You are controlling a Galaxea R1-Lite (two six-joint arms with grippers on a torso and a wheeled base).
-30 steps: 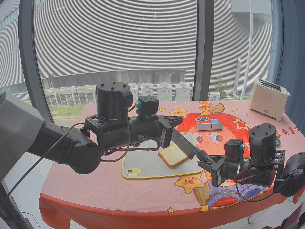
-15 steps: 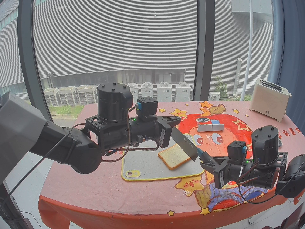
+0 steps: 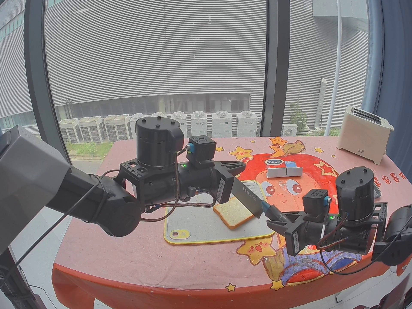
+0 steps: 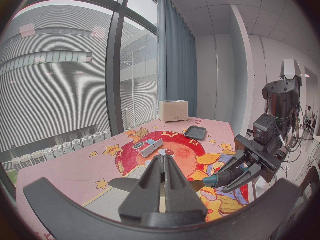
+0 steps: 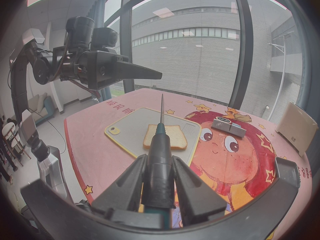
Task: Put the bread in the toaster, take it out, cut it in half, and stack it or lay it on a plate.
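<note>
Black and level, the left arm stretches in over the pink surface (image 3: 141, 254). Its claw (image 3: 238, 165) has its fingers (image 4: 151, 180) pressed together and holds nothing. The bread (image 3: 234, 212) lies flat on the right part of the grey board (image 3: 193, 224), below that claw's tip and apart from it. The knife (image 3: 248, 195) slants over the bread, with the blade rising toward the left claw. Whether its edge touches the slice cannot be told. The right claw (image 3: 278, 223) is clamped on the knife's teal handle just off the board's right edge, and its arm lies low and level, pointing left. A small grey box (image 3: 283, 168) sits behind the board. The toaster (image 3: 364, 134) stands at the far right, well apart.
</note>
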